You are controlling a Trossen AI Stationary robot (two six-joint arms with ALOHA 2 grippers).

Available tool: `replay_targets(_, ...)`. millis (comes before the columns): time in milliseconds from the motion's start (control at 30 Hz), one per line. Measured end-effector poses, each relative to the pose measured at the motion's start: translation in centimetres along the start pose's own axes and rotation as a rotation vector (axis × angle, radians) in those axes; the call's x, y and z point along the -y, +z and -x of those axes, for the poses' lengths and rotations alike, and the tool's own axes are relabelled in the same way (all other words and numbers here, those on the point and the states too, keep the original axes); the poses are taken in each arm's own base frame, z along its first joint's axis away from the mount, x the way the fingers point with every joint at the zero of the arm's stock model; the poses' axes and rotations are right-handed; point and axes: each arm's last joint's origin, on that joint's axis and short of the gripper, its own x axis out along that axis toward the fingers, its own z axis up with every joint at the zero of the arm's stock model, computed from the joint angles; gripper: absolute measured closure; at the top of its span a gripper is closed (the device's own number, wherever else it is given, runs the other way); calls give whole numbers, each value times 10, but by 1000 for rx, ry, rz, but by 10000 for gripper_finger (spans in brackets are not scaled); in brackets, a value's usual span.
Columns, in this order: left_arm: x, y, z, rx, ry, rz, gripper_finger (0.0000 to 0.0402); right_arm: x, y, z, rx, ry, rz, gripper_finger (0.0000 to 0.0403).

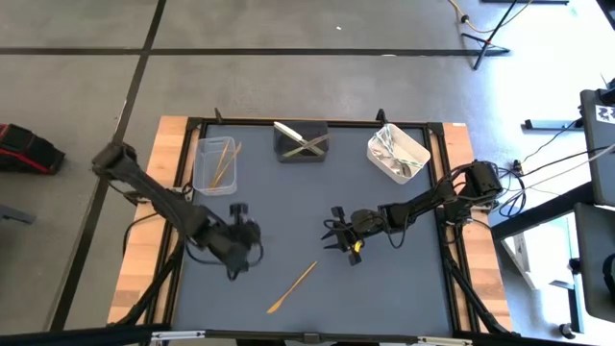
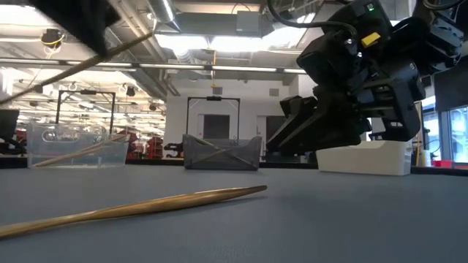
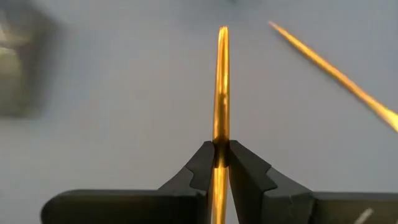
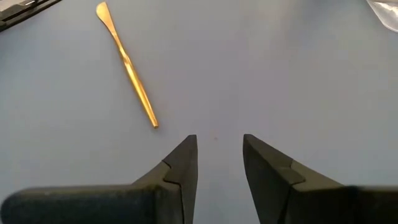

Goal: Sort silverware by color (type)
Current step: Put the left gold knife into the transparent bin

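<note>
My left gripper [image 1: 240,242] is at the table's middle left, shut on a copper-gold utensil [image 3: 221,81], which is lifted; it also shows in the low view [image 2: 102,55], slanting at the upper left. A second copper-gold utensil [image 1: 293,286] lies flat on the grey mat near the front edge; it also shows in the right wrist view [image 4: 127,62] and the low view [image 2: 146,208]. My right gripper [image 1: 336,235] is open and empty [image 4: 217,146] just above the mat at the middle, the lying utensil ahead of its fingers. My left gripper pinches the copper-gold utensil's slim shaft [image 3: 220,134] between its two fingers. The utensil shows edge-on and runs straight forward past the fingertips, along the fingers. It is lifted clear of the mat, slanted in the low view.
Three tubs stand along the far edge: a clear one [image 1: 216,165] with copper-gold pieces, a dark grey one [image 1: 301,144] with pale pieces, a white one [image 1: 397,154] with silver pieces. Wooden table edges [image 1: 144,240] flank the mat.
</note>
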Motion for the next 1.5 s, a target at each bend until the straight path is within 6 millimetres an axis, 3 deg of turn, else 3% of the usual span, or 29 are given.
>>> replay_targets(300, -70, -3, 46, 225, 520, 57, 367, 0, 0, 0, -3, -17, -1, 288)
replay_targets(633, -119, -10, 56, 234, 806, 236, 367, 1, 0, 0, -3, -19, -3, 288)
replay_targets(833, -144, -13, 48, 188, 924, 375, 366, 1, 0, 0, -4, -18, -4, 288)
replay_targets(1067, -165, -43, 13, 62, 1062, 453, 366, 0, -1, 0, -17, -16, -5, 288)
replay_targets(1500, -180, -80, -29, -93, 932, 724, 366, 1, -2, 0, -24, -50, -4, 288)
